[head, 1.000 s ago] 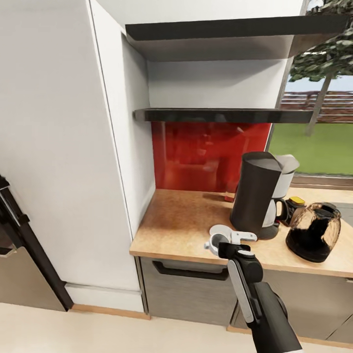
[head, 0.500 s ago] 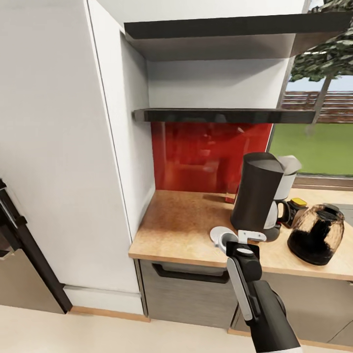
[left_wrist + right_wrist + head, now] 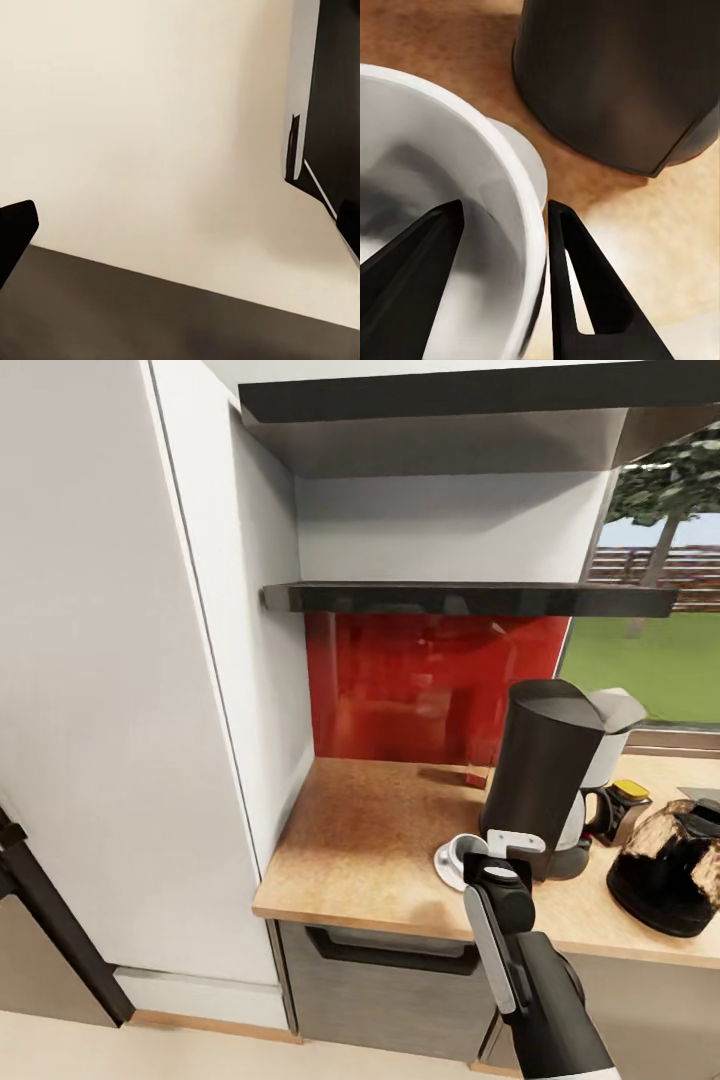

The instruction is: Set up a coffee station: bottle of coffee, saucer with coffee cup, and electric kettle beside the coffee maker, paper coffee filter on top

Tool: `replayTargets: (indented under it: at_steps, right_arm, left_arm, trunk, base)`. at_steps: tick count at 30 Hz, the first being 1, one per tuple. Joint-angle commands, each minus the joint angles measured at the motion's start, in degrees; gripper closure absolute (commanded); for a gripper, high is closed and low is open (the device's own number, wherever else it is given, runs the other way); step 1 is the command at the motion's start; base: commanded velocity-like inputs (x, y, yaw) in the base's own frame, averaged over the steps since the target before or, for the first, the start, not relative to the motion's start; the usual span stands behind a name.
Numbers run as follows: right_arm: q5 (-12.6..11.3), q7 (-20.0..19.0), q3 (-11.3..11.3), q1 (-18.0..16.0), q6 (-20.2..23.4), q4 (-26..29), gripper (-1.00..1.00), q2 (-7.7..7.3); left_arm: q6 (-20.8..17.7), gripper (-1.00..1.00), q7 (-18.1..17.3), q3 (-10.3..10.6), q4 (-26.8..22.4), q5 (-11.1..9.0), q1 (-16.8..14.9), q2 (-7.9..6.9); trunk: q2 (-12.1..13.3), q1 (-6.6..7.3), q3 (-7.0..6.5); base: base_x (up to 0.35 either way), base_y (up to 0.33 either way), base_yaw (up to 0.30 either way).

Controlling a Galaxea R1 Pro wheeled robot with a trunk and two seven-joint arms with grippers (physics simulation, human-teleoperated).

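The white coffee cup [image 3: 463, 850] sits over the white saucer [image 3: 445, 865], just left of the tall dark coffee maker [image 3: 548, 770] on the tan kitchen countertop [image 3: 370, 830]. My right gripper [image 3: 482, 852] is shut on the cup's rim. In the right wrist view, one finger [image 3: 427, 247] is inside the cup [image 3: 450, 150] and the other outside, with the saucer's edge [image 3: 531, 161] and the coffee maker's base [image 3: 622, 75] beyond. I cannot tell whether the cup rests on the saucer. The bottle of coffee [image 3: 627, 807] and electric kettle [image 3: 672, 868] stand right of the machine. My left gripper [image 3: 180, 217] is open.
The dark kitchen shelf [image 3: 460, 598] hangs above the red backsplash [image 3: 420, 680]. A tall white cabinet side [image 3: 120, 690] borders the counter on the left. A grey drawer front [image 3: 390, 980] lies under the counter edge. The left wrist view looks at beige floor [image 3: 150, 112].
The head view has shifted closer. My right gripper has carried the cup right and forward, from beside the saucer to over it, nearer the coffee maker.
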State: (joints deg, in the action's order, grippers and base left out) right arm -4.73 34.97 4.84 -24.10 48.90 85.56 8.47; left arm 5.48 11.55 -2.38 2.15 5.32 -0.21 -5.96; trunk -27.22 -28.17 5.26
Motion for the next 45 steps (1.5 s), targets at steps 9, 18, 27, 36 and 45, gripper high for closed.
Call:
replayTargets:
  at_steps: [9,18,27,36,45]
  right_arm:
    - [-0.32,3.22,-0.02,-0.07,0.23,-0.75,1.0,-0.12]
    - [-0.64,6.51,0.24,-0.07,0.07,-2.04,1.0,-0.12]
    - [-0.72,6.53,0.26,-0.07,0.06,-3.02,1.0,-0.12]
    - [-0.63,6.6,0.19,-0.07,0.14,-3.7,1.0,-0.11]
    - [-0.63,6.6,0.07,-0.07,0.15,-3.9,1.0,-0.12]
  left_arm:
    - [0.31,-1.0,0.3,-0.26,0.14,0.62,-0.05,-0.05]
    - [0.32,-1.0,0.39,-0.25,0.14,0.65,-0.05,0.08]
    - [0.23,-1.0,0.39,-0.26,0.14,0.56,-0.05,-0.12]
    - [0.23,-1.0,0.4,-0.34,0.14,0.56,-0.05,0.01]
    - [0.24,-1.0,0.4,-0.33,0.14,0.56,-0.05,0.12]
  trunk:
    - [-0.1,-0.03,0.1]
    - [-0.1,-0.03,0.1]
    - [-0.1,-0.03,0.1]
    - [-0.1,-0.03,0.1]
    - [-0.1,-0.03,0.1]
  base:
    - [0.027,0.0,0.0]
    - [0.062,0.0,0.0]
    - [0.121,0.04,0.0]
    - [0.069,0.005,0.0]
    - [0.028,0.0,0.0]
